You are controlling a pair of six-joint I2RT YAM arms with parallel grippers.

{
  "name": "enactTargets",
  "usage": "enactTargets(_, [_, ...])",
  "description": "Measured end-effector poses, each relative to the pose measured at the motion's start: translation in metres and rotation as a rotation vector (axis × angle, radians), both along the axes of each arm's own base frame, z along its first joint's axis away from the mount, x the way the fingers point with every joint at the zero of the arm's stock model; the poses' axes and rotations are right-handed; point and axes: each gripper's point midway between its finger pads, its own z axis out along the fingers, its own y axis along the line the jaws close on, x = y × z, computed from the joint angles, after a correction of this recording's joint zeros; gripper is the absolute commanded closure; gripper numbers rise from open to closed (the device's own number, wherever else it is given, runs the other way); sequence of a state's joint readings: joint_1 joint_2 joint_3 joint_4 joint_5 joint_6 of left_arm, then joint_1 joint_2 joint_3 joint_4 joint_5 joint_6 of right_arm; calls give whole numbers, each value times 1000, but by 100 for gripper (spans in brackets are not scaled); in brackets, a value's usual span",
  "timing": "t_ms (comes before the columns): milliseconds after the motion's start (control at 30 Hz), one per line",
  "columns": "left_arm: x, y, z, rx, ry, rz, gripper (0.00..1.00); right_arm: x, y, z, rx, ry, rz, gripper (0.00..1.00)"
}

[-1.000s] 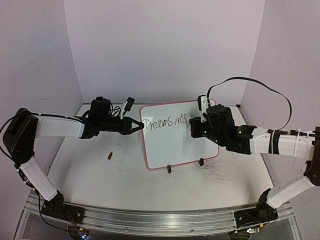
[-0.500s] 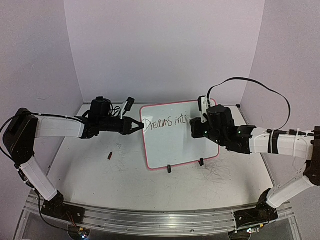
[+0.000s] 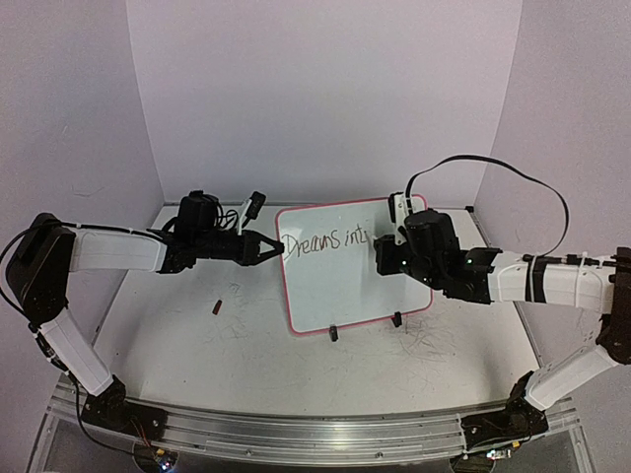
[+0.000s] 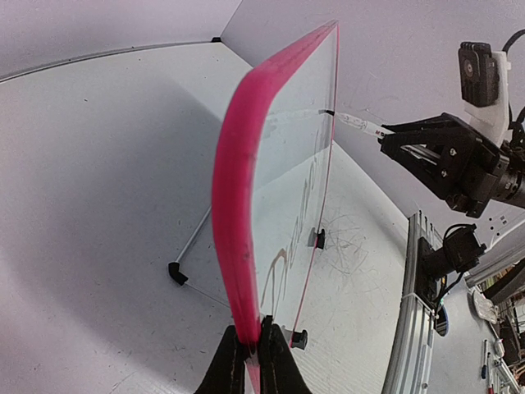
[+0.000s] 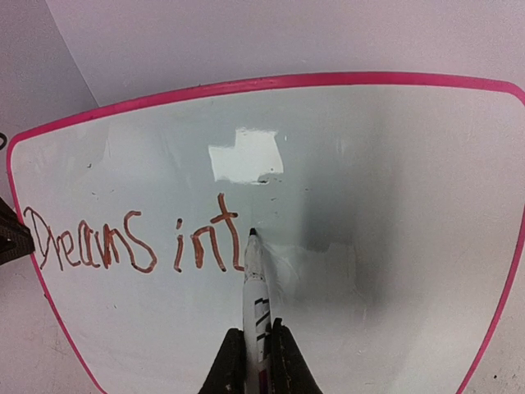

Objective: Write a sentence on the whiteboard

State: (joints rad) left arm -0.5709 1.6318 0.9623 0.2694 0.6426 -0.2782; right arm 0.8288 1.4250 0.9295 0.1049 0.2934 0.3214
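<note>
- whiteboard (image 3: 345,291): stands tilted on black clip feet (image 3: 333,332), mid-table, between both arms.
- left gripper (image 4: 250,349): fingers pinched tight on pink left edge. Likely purpose: brace whiteboard against pen pressure.
- right gripper (image 5: 254,349): fingers clamped on marker (image 5: 253,279), tip touching whiteboard just after "t".
- sentence (image 5: 131,242): reads "Dreams int", judged unfinished.
- small dark cap-like piece (image 3: 217,306): lies on tabletop near left arm, apart from whiteboard.

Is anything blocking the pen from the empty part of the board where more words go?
No, nothing visible. The marker in the right gripper touches the whiteboard where the sentence stops, and the board beyond it is bare. The left gripper only pinches the opposite edge.
</note>
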Motion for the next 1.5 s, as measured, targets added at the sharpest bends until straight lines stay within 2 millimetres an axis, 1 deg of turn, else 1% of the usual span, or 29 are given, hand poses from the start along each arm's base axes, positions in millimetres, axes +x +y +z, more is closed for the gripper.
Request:
enactTargets(100, [0, 0, 0, 0, 0, 0, 100, -1, -1, -3, 1, 6, -2, 100])
enactTargets(267, [0, 0, 0, 1, 0, 1, 100, -4, -3, -13, -4, 26, -4, 100])
enactTargets(533, [0, 0, 0, 2, 0, 4, 100, -7, -5, -17, 4, 36, -7, 100])
enactTargets(1000, [0, 0, -1, 4, -1, 6, 100, -5, -12, -16, -3, 30, -46, 100])
enactTargets(1500, [1, 0, -1, 5, -3, 11, 100, 0, -11, -12, 2, 12, -56, 100])
